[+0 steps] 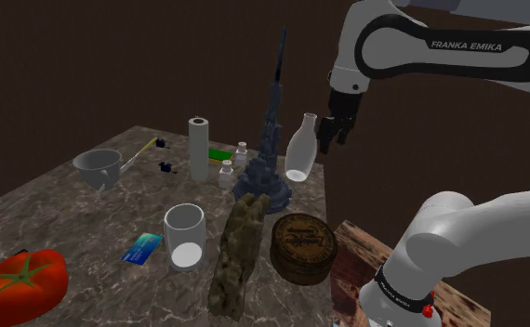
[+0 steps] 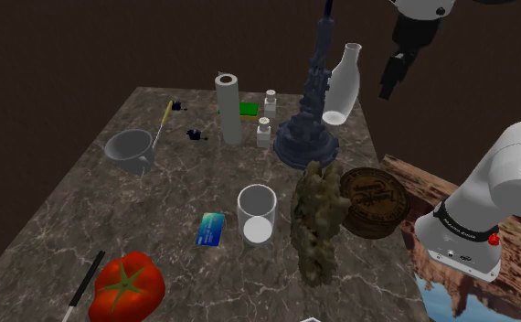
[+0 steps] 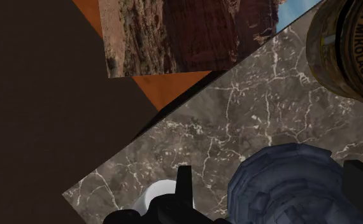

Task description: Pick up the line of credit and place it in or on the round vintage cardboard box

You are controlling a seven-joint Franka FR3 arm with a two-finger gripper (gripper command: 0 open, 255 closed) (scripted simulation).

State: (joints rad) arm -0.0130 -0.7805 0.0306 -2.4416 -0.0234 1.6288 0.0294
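Note:
The line of credit is a small blue card (image 1: 142, 249) (image 2: 211, 229) lying flat on the marble table, beside a clear glass (image 1: 184, 236) (image 2: 257, 213). The round brown box (image 1: 303, 248) (image 2: 373, 202) (image 3: 349, 51) stands near the table edge closest to the stand, lid on, with lettering on top. My gripper (image 1: 333, 135) (image 2: 394, 78) (image 3: 272, 191) hangs open in the air above the table's far corner, next to a white bottle vase (image 1: 300, 147) (image 2: 341, 84) and far from the card. Nothing is between its fingers (image 3: 183, 184).
A dark blue tower model (image 1: 268, 163) (image 2: 312, 119) (image 3: 288, 184) stands below the gripper. A mossy rock-like piece (image 1: 237, 251) (image 2: 317, 220) lies between glass and box. A paper roll (image 1: 198, 149), grey cup (image 1: 99, 167), small bottles (image 1: 226, 173) and tomato (image 1: 21, 283) also sit here.

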